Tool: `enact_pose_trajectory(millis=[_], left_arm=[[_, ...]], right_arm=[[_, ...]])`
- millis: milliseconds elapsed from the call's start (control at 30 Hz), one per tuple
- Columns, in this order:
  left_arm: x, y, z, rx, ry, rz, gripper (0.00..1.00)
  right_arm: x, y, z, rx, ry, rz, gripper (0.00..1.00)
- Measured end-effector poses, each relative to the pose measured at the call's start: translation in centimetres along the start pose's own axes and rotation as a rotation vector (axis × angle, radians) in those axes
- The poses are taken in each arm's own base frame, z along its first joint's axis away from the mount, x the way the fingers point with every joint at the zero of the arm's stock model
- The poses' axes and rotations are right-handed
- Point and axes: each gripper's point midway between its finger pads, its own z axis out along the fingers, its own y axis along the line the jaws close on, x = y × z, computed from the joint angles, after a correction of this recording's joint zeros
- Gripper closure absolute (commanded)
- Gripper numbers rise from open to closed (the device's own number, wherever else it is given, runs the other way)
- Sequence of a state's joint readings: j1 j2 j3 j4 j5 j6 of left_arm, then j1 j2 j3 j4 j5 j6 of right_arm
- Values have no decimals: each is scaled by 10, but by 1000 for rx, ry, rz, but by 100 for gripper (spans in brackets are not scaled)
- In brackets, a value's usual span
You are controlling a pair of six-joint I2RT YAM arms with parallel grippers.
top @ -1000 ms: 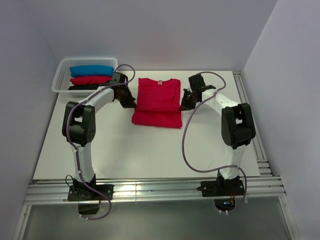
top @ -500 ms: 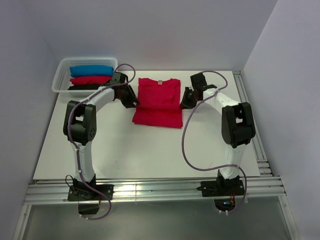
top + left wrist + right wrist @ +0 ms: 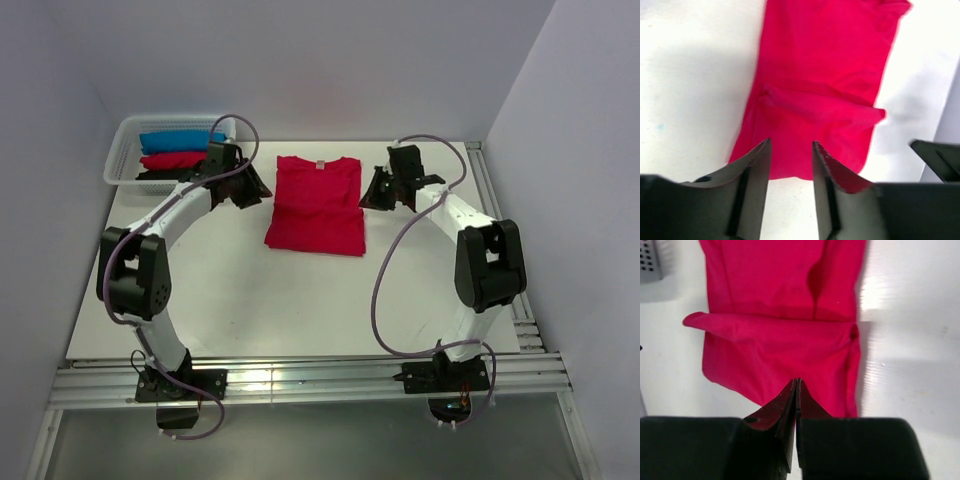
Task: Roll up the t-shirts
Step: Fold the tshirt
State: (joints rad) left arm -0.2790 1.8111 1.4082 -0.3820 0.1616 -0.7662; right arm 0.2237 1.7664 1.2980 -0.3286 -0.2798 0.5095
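A crimson-red t-shirt [image 3: 316, 205] lies flat in the middle of the white table, sleeves folded in and lower part doubled up, with a small white neck label at its far end. My left gripper [image 3: 254, 190] hovers just off the shirt's left edge. In the left wrist view its jaws [image 3: 791, 143] stand open with only table and the t-shirt [image 3: 825, 85] showing between them. My right gripper [image 3: 373, 194] hangs just off the right edge. In the right wrist view it [image 3: 797, 381] is shut with nothing in it, above the t-shirt [image 3: 785, 340].
A white mesh basket [image 3: 118, 160] at the back left holds a blue bundle [image 3: 180, 140], a red bundle [image 3: 178, 160] and a black bundle [image 3: 160, 176]. Its corner [image 3: 650, 260] shows in the right wrist view. Metal rails [image 3: 500, 250] run along the table's right edge.
Both grippers have drawn back slightly from the shirt's sides toward the far end. The left arm's elbow has swung out to the left. The shirt lies as before.
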Motion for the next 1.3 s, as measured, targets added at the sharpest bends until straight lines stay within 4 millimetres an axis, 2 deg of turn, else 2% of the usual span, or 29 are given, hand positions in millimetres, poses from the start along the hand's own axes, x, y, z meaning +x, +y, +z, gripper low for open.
enact_pose_trajectory(millis=[33, 133, 267, 433, 567, 733, 900, 967, 1067, 1167, 1200, 1233, 1300], left_arm=[[0, -4, -4, 21, -7, 7, 63], [2, -16, -3, 71, -6, 30, 69], [18, -24, 15, 107, 49, 52, 71], [41, -24, 38, 141, 132, 54, 72], [48, -22, 52, 162, 165, 46, 72], [43, -20, 70, 179, 159, 23, 73], [32, -7, 92, 156, 127, -31, 73], [29, 4, 99, 122, 113, -61, 73], [24, 19, 108, 64, 92, -100, 74], [19, 24, 112, 38, 76, -107, 72], [17, 24, 112, 37, 68, -105, 68], [16, 23, 111, 35, 63, -102, 64], [17, 22, 104, 40, 48, -87, 57]], right_arm=[[1, 3, 2, -20, 4, 4, 100], [8, 14, 10, -108, 31, 21, 100], [18, 31, 24, -247, 76, 57, 100], [31, 43, 45, -381, 136, 118, 100], [40, 42, 65, -436, 172, 162, 100], [49, 33, 90, -434, 206, 214, 100], [40, 27, 118, -415, 201, 262, 100], [37, 28, 122, -418, 195, 280, 98], [31, 31, 124, -426, 181, 299, 88], [29, 32, 124, -429, 176, 300, 76], [28, 33, 124, -431, 172, 294, 68], [28, 33, 122, -429, 168, 289, 65], [26, 34, 112, -422, 150, 261, 64]])
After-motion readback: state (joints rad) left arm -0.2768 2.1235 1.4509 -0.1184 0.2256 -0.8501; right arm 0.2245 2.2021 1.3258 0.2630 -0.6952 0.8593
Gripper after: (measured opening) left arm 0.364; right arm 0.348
